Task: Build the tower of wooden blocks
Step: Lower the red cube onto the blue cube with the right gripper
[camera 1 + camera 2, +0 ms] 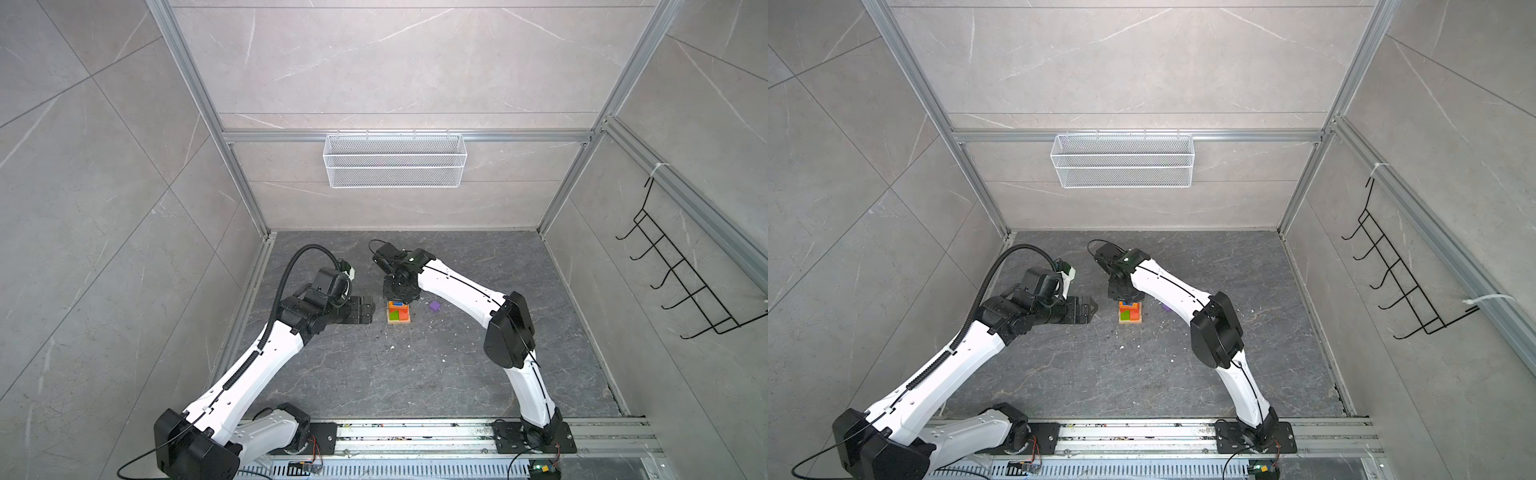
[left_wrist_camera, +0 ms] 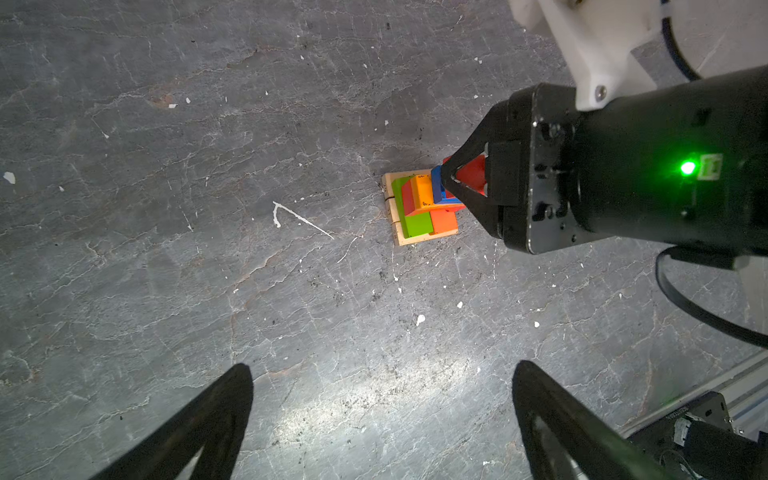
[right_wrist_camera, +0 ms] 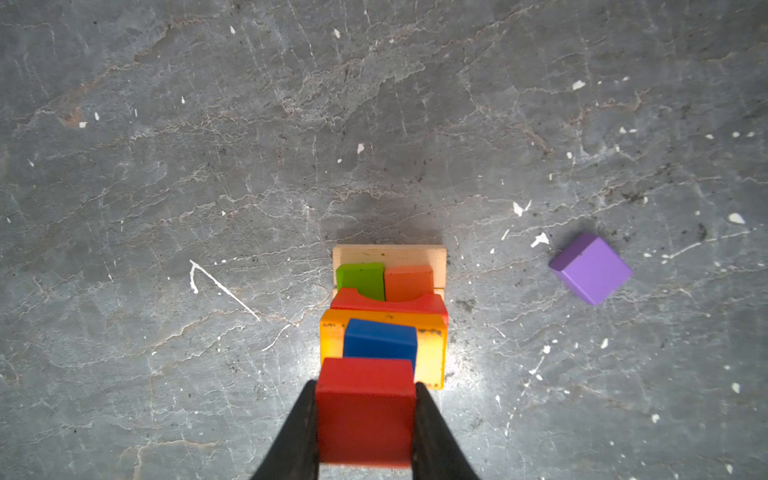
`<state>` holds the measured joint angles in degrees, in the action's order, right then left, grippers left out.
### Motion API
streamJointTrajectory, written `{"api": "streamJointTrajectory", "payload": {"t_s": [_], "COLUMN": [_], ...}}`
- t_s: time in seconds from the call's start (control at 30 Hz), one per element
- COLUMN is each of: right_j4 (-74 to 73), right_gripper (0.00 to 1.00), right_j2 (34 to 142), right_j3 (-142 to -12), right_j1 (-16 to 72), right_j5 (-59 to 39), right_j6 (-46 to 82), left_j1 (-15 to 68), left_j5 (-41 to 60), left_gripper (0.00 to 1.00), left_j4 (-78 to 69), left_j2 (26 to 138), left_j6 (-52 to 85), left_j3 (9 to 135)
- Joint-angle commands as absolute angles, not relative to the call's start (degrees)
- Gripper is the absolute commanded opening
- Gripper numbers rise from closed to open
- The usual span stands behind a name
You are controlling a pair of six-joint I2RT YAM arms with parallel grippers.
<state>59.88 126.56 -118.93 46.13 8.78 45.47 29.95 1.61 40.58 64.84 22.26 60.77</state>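
– Down on the grey floor (image 1: 415, 374), near its middle, stands the wood block tower (image 1: 398, 314).
– And the right gripper (image 3: 365, 388)?
– Its 2 fingers clamp a red block (image 3: 365, 415) above the blue piece (image 3: 380, 340). The left gripper (image 2: 382, 368) hangs beside, fingers wide apart. A purple cube (image 3: 591, 268) lies apart.

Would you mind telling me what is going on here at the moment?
The robot is stacking a tower of toy blocks. The right gripper is shut on a red block, holding it at the top of the tower by the blue block; whether it has touched down is unclear. The left gripper is open and empty, beside the tower. A purple cube lies apart on the floor.
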Motion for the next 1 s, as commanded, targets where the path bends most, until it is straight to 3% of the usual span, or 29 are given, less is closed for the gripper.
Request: {"api": "streamJointTrajectory", "payload": {"t_s": [0.0, 0.6, 0.97], "right_j4": [62.0, 62.1, 62.3], "right_gripper": [0.01, 0.1, 0.23], "right_j2": [128.4, 128.9, 128.9], "right_j3": [-120.7, -120.4, -120.3], "right_j1": [46.6, 46.7, 46.7], "right_j5": [9.9, 10.0, 10.7], "right_j6": [46.1, 45.9, 45.9], "left_j1": [29.9, 29.9, 29.9], "left_j5": [2.0, 2.0, 2.1], "left_gripper": [1.0, 1.0, 1.0], "left_j4": [39.4, 39.3, 39.2], "left_j2": [63.6, 63.6, 63.7], "left_j6": [21.9, 22.0, 21.9], "left_j3": [60.6, 60.4, 60.4]}}
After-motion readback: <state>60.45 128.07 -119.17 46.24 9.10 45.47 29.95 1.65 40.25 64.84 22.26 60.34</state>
